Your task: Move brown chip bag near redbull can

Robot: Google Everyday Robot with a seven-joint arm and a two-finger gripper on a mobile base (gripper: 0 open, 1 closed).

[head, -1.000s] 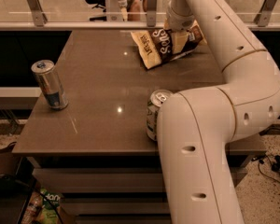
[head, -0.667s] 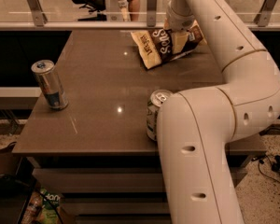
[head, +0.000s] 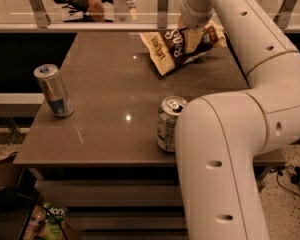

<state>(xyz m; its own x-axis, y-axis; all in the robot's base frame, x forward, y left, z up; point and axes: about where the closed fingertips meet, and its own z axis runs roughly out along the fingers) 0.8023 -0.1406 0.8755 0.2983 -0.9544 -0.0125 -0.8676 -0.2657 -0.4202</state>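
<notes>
The brown chip bag (head: 171, 48) is at the far right of the table, crinkled, with a dark centre, white lettering and cream ends. My gripper (head: 193, 38) comes down from above onto the bag's right half and is shut on it; the bag's right end looks raised off the table. The redbull can (head: 54, 90), slim and silver with a blue lower band, stands upright near the table's left edge, well apart from the bag.
A wider pale green-white can (head: 168, 122) stands near the table's front edge, right beside my arm's lower link (head: 225, 164). A glass railing (head: 90, 9) runs behind the brown table (head: 115, 79), with a seated person beyond it. Bags lie on the floor at lower left.
The bag and gripper stay at nearly the same place at the table's far right. The person behind the railing has shifted. Both cans have not moved.
</notes>
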